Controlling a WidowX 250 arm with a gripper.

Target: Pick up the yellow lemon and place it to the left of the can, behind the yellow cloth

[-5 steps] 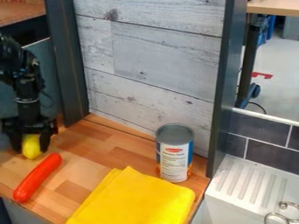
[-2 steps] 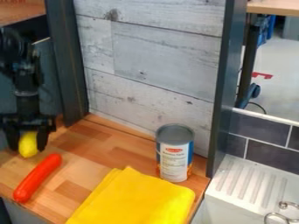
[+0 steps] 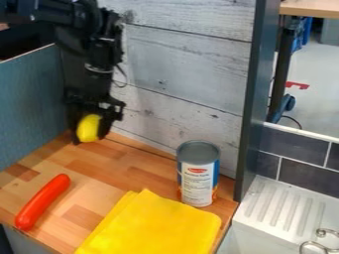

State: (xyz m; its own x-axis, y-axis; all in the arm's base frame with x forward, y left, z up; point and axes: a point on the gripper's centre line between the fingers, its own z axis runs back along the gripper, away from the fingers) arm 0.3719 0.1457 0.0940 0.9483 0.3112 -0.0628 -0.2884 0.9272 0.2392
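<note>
In the camera view the gripper [image 3: 88, 135] hangs over the back left corner of the wooden counter, shut on a yellow rounded object [image 3: 88, 128] that sits between its two fingers. Below and to the left, an orange-red sausage-shaped object [image 3: 42, 202] lies slanted on the counter. A folded yellow cloth [image 3: 155, 228] covers the front right part. Behind the cloth, near the right edge, a can [image 3: 198, 173] with a white and blue label stands upright.
The wooden counter [image 3: 99, 171] is backed by a grey plank panel [image 3: 192, 74]. A dark upright post [image 3: 257, 94] stands right of the can. Beyond it are a white ridged drainboard [image 3: 281, 208] and dark tiles. A blue-grey panel [image 3: 29, 104] stands at left.
The gripper has moved right and up toward the back of the counter, carrying the yellow object. The sausage-shaped object, cloth and can have stayed put.
</note>
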